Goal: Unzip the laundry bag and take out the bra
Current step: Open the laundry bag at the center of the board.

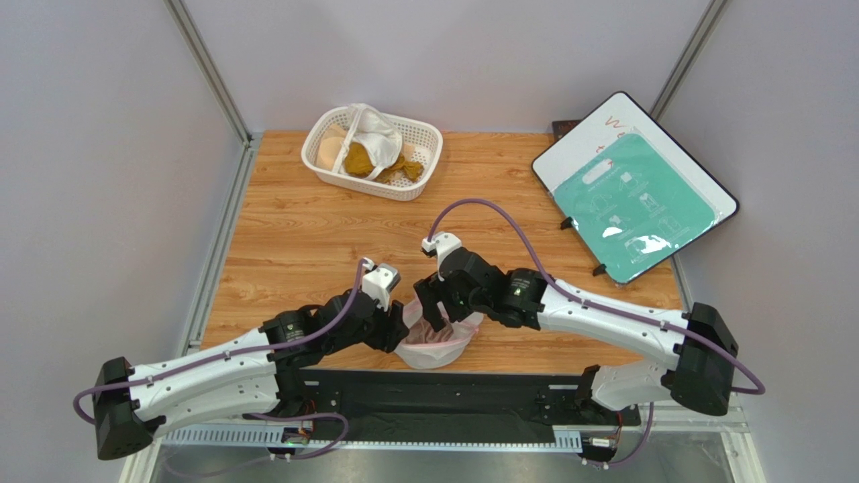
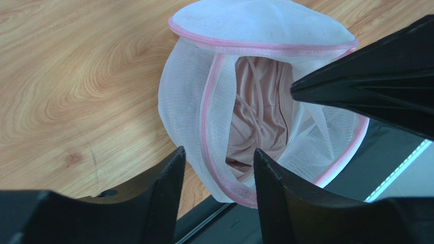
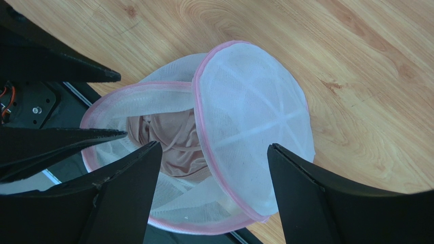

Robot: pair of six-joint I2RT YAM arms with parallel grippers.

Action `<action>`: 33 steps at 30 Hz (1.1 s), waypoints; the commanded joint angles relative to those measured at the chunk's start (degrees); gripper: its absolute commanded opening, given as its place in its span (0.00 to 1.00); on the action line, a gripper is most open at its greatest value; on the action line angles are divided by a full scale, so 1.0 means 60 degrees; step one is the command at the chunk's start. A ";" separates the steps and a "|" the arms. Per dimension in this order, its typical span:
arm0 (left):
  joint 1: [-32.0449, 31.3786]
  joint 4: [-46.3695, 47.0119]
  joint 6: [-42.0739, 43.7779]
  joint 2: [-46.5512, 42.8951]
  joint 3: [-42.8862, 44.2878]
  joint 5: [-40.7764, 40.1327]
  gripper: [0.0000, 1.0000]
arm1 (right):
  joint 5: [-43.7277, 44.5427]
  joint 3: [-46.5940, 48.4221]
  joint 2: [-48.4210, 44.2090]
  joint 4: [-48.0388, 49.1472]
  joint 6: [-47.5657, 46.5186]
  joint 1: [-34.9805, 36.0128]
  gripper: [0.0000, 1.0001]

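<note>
Writing: red strokes on the white board [image 1: 633, 188], too faint to read; the print on its green sheet is too small as well.
Bag [image 3: 254, 117]: at the table's [image 1: 302, 242] near edge, between the two wrists, mouth gaping, pink trim parted.
Bra [image 2: 260, 117]: inside the bag, pinkish-beige fabric showing through the gap.
Left arm: low, reaching in from the left.
Left gripper [image 2: 219, 151]: jaws partly apart, astride the bag's lower rim.
Right arm: low, elbow out, reaching in from the right.
Right gripper [image 3: 214, 146]: jaws wide, either side of the domed flap.
</note>
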 commanded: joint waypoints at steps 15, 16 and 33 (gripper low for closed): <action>0.0049 0.0278 -0.0524 -0.0482 -0.0275 -0.0224 0.00 | 0.2265 0.1272 0.1427 -0.0659 0.0287 0.0072 0.00; 0.0049 0.0292 -0.0670 -0.0512 -0.0304 -0.0312 0.00 | 0.2399 0.1257 0.1325 -0.0703 0.0477 0.0072 0.00; 0.0225 0.0131 -0.1989 -0.1318 -0.0715 -0.2055 0.00 | 0.5139 0.0483 -0.1222 0.0363 0.1677 -0.0499 0.00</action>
